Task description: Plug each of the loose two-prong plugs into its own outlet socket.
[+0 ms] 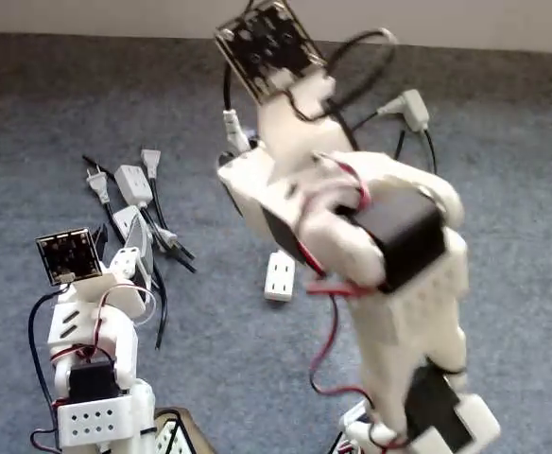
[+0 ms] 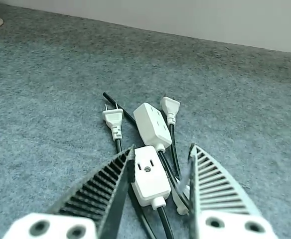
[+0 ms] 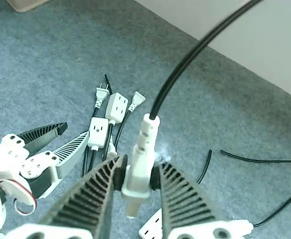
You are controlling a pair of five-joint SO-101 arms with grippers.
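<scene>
My right gripper (image 3: 139, 164) is shut on a white two-prong plug (image 3: 138, 172), held above the carpet with its black cord rising away; the high view shows this plug (image 1: 234, 132) beside the right arm. My left gripper (image 2: 161, 148) is open low over a cluster on the carpet, its fingers either side of a white outlet socket (image 2: 148, 175). Just past it lie a second socket (image 2: 153, 122) and two loose plugs (image 2: 113, 119) (image 2: 170, 105). In the high view the left gripper (image 1: 136, 248) sits at the near edge of that cluster (image 1: 132, 184).
A third white socket (image 1: 279, 274) lies on the carpet under the right arm. Another white plug (image 1: 408, 109) with a black cord rests at the far right. Thin black cables (image 3: 255, 160) trail across the grey carpet (image 1: 503, 236).
</scene>
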